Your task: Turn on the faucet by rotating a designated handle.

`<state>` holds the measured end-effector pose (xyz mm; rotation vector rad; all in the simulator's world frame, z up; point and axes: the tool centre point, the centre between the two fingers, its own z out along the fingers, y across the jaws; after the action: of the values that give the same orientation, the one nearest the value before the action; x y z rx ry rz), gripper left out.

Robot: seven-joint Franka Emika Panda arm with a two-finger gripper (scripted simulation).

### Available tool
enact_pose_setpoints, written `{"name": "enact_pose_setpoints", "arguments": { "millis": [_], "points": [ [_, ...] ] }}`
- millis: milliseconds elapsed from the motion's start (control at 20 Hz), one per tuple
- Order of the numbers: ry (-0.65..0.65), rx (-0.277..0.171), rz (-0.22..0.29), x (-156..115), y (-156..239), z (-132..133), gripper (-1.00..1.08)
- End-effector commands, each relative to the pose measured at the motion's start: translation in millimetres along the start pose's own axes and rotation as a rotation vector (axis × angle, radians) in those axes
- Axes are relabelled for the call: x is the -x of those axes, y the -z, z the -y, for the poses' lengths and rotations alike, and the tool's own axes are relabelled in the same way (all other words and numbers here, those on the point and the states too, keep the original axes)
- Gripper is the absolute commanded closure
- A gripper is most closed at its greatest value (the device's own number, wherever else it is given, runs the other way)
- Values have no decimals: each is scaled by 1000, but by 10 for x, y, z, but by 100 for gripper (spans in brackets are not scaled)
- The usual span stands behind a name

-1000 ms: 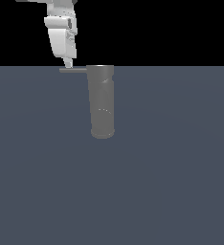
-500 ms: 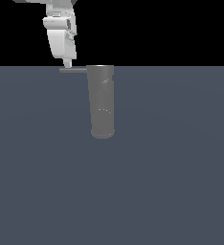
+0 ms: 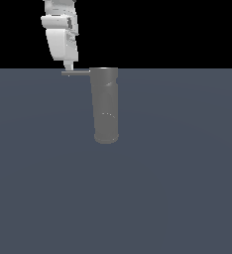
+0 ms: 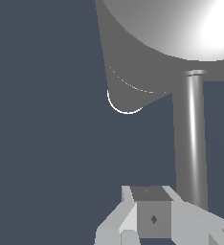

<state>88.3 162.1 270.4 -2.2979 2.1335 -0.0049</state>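
Fingers (image 3: 68, 66) at the handle's (image 3: 76, 73) outer end, gap unreadable.

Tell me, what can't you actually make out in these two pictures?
- Gripper: open or shut is unclear; the exterior view shows it too small, the wrist view's edge cuts it off.
- Whether it touches the handle: unclear.
- Faucet: top cut off in the wrist view.

my gripper (image 3: 68, 67) sits at the outer end of the handle (image 3: 76, 73), which juts toward 9 o'clock from the faucet (image 3: 105, 104). that thick cylinder blocks passage at 3 o'clock. open room lies at 9 o'clock and above; the bare tabletop (image 3: 177, 188) spreads wide toward 6 o'clock.
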Motion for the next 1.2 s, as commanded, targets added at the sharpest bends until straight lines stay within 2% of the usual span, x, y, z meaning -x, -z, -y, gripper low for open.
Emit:
{"name": "enact_pose_setpoints", "arguments": {
  "millis": [0, 1150],
  "points": [
    [-1, 7, -1, -9, -1, -88, 108],
    [-2, 7, -2, -41, 5, -669, 108]
  ]
}}
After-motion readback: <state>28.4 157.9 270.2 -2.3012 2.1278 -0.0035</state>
